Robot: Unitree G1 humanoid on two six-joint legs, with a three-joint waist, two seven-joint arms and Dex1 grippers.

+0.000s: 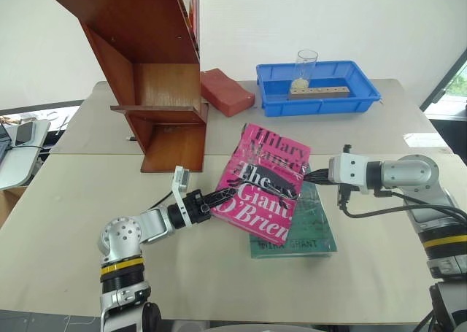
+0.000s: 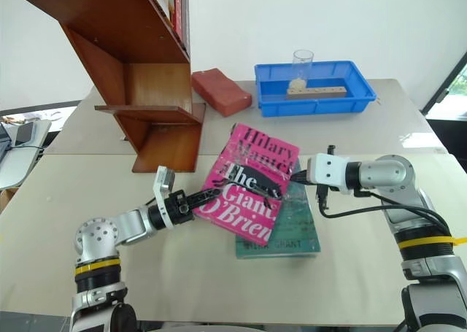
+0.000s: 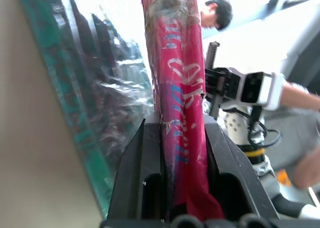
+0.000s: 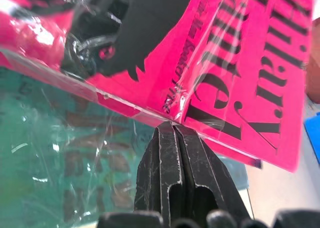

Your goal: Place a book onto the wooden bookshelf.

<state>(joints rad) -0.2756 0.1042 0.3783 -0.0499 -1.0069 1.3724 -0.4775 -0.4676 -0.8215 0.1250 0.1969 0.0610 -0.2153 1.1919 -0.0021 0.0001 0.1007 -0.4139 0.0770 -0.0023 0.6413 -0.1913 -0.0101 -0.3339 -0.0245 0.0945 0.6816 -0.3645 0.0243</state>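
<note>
Now the left gripper point(image 1: 228, 192) clamps the pink book's point(image 1: 268, 180) edge, tilting it above a green book point(image 1: 306, 233); the right gripper point(image 1: 310, 175), pinched closed, touches its opposite edge.

book point(image 1: 268, 180): glossy crinkled plastic wrap | wooden bookshelf point(image 1: 149, 69): smooth reddish-brown wood | tray point(image 1: 318, 97): blue plastic

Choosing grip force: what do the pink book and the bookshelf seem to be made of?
The book: a paper paperback in glossy clear plastic wrap, judging by wrinkles and glare. The wooden bookshelf: reddish-brown wood or veneer, smooth, dull sheen; which one is unclear.
</note>
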